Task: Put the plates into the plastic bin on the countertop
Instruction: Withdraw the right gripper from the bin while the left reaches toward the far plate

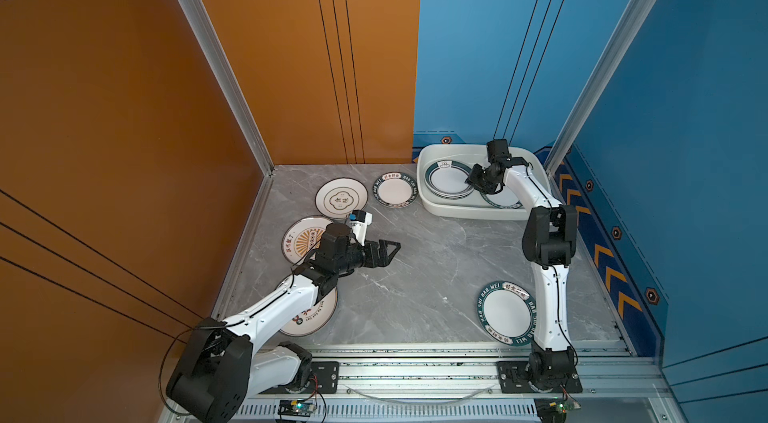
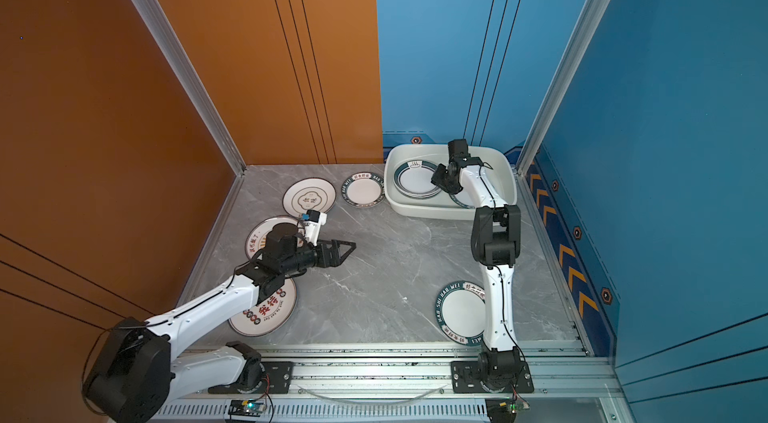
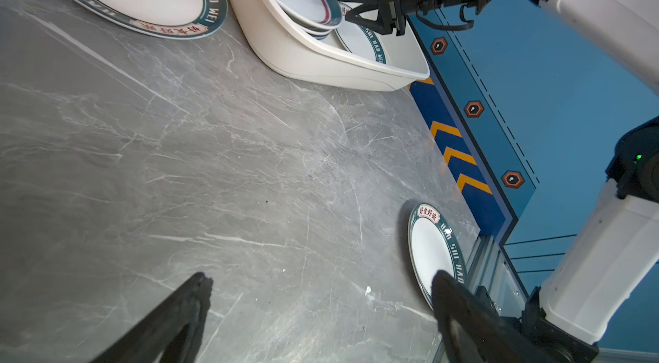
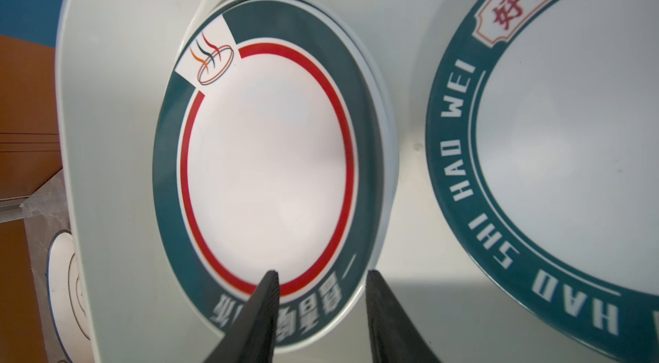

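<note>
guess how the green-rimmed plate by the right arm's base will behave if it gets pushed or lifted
The green-rimmed plate lies flat on the countertop, so a push would probably slide it, not tip it. Its glossy rim looks stiff but likely slippery to pinch. Dropped, it might chip.

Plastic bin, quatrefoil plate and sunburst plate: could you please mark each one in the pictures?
plastic bin (image 1: 465,209): in a top view, on its near outer wall.
quatrefoil plate (image 1: 341,199): in a top view, on its centre motif.
sunburst plate (image 1: 300,242): in a top view, on its uncovered left part.
</note>
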